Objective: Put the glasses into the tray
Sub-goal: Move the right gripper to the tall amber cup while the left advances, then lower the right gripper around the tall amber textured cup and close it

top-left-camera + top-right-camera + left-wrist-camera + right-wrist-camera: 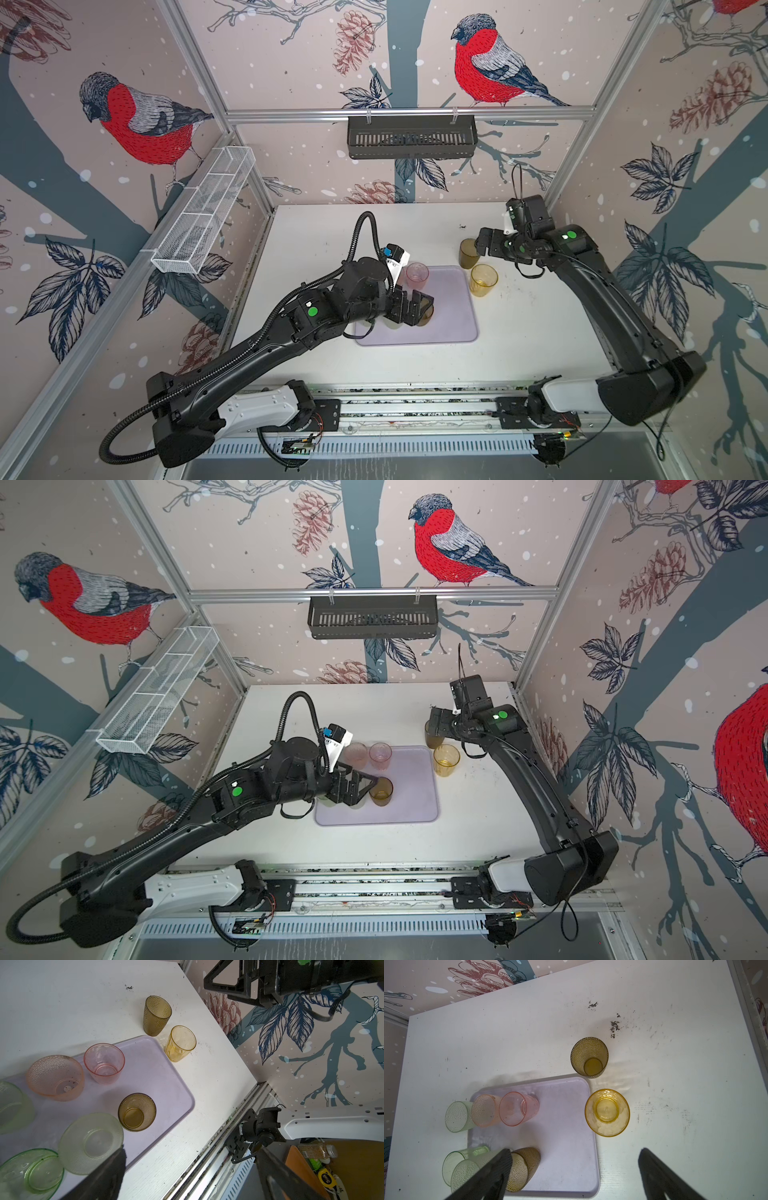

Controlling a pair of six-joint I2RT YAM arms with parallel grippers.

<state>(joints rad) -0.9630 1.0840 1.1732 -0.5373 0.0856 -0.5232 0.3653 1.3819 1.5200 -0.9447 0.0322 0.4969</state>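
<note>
The lavender tray [451, 328] [566, 1126] holds two pink glasses [104, 1062] [55, 1077], three pale green glasses [91, 1142] and a dark amber glass [137, 1111] [381, 791]. Beside the tray on the table stand another dark amber glass [468, 253] [589, 1057] and a yellow-amber glass [483, 279] [607, 1112]. My left gripper [359, 787] [192, 1150] is open and empty over the tray, next to the dark amber glass in it. My right gripper [482, 245] [575, 1150] hangs open and empty above the two glasses on the table.
A black slotted basket [411, 137] hangs on the back wall and a white wire basket [203, 212] on the left wall. The arms' mounting rail [415, 403] runs along the table's front edge. Dark specks [613, 1026] mark the table behind the glasses.
</note>
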